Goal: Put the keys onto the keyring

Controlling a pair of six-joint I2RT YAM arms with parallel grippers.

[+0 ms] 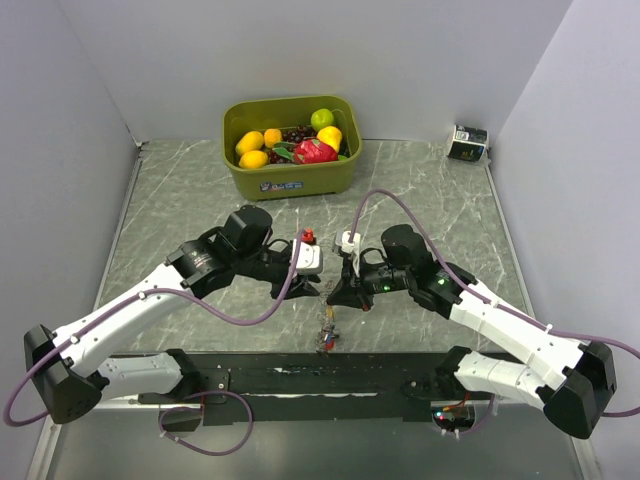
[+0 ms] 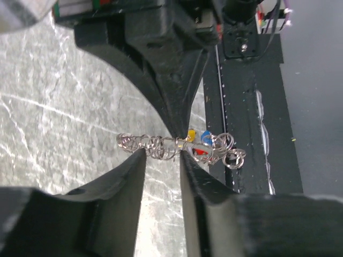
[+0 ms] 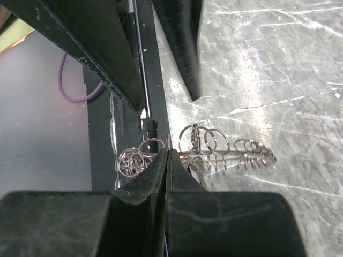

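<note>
Both arms (image 1: 150,295) bent inward, right tool (image 3: 167,153) pinching keys (image 2: 197,143)

Grey marbled bench (image 1: 180,200), plain pale walls (image 1: 400,50) on three sides.
Soft light streaks the stone-look top. A black strip (image 1: 300,372) runs along the near edge, and a green tub (image 1: 290,178) of fruit stands against the back wall.

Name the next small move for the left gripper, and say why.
Probably close the left gripper on the keyring chain: its open fingers sit either side of the rings, while the right gripper is shut on them beside the coloured keys.
</note>
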